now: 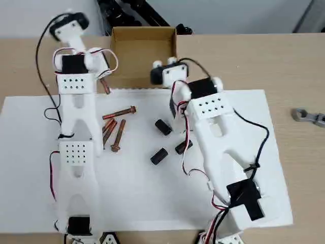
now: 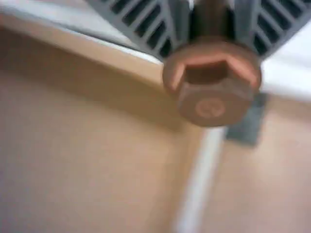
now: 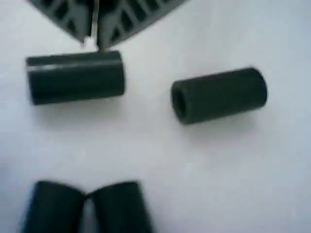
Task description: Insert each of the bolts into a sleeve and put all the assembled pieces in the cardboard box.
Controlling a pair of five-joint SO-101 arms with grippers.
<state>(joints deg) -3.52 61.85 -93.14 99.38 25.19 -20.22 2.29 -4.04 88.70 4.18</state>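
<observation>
The cardboard box [image 1: 143, 31] stands open at the far edge of the white sheet [image 1: 132, 203], its brown floor showing. Just beside its left wall, the left end effector [image 1: 104, 81] is clenched on a copper bolt [image 2: 211, 82], whose hex head faces the left wrist camera. More bolts [image 1: 119, 113] lie loose on the sheet. The right end effector [image 3: 94, 29], clenched on nothing, hovers over black sleeves [image 3: 75, 77]. Its wrist view shows four sleeves, the high view three.
</observation>
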